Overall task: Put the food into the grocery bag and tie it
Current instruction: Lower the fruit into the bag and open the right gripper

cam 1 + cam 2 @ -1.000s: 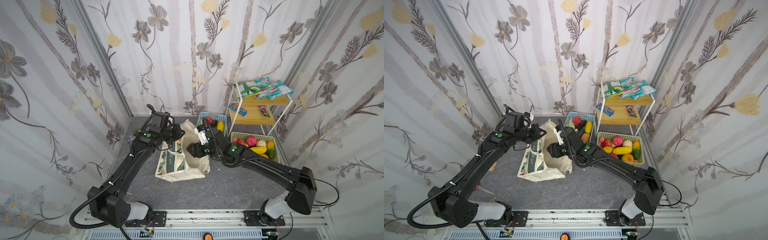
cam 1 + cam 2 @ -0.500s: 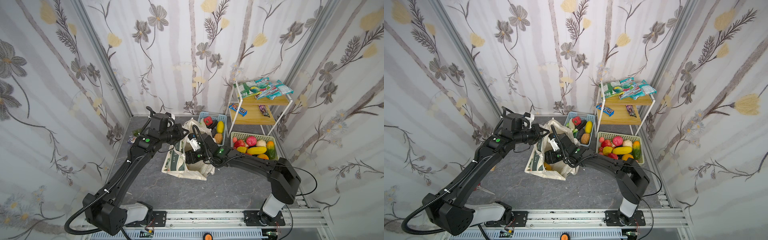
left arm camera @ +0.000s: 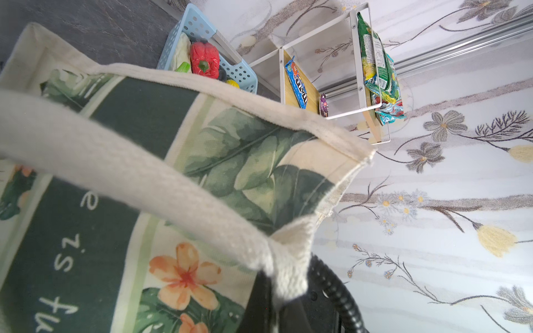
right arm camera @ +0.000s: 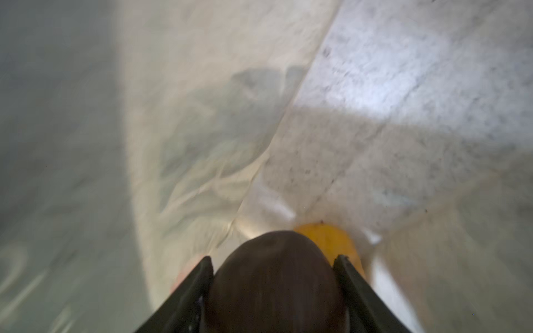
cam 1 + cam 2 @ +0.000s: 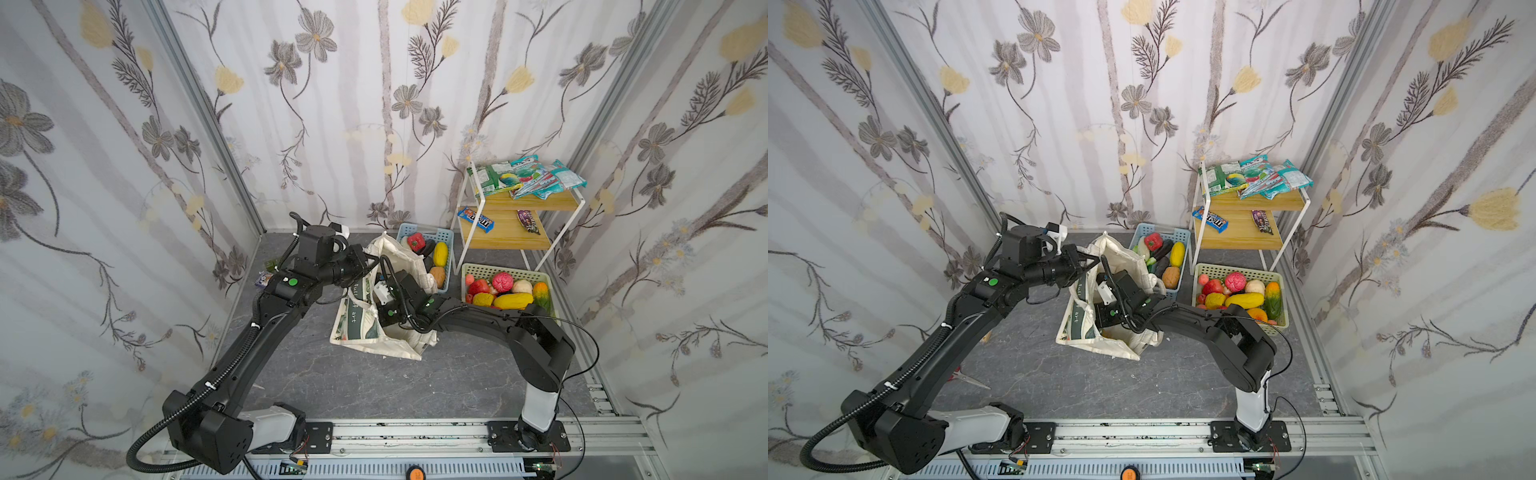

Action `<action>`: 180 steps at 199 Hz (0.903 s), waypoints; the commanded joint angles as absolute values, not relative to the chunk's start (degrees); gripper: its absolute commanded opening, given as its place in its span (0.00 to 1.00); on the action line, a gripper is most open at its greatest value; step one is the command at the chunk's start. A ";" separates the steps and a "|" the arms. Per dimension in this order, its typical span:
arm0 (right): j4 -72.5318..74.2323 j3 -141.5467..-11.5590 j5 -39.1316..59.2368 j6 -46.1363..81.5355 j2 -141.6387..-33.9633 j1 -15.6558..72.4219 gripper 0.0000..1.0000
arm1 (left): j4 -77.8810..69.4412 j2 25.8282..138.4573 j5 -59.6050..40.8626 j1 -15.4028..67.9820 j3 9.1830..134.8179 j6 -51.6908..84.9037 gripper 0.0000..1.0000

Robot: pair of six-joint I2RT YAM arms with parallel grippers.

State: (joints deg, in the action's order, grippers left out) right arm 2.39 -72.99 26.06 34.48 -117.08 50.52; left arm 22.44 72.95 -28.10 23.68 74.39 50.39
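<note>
Inside the cream canvas bag (image 5: 360, 329), the right gripper (image 4: 273, 259) clasps one smooth, rounded brown toy (image 4: 274, 291), while the left gripper (image 5: 1091, 262) pinches one ribbed woven handle (image 3: 144, 178).

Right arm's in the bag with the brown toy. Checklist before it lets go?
1. Left gripper shut on the handle of the bag: ok.
2. Bag mouth held open: ok, the right arm reaches into it in both top views.
3. Right gripper inside the bag: ok, cloth all around in the right wrist view.
4. Brown toy gripped: ok, it sits between the fingers.
5. Landing spot free: cannot tell, the view is blurred, and an orange toy lies just beyond.
</note>
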 commanded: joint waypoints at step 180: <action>1.41 -71.16 28.82 33.15 -107.44 49.21 0.99 | 17.47 68.73 -26.10 19.89 68.65 51.42 0.00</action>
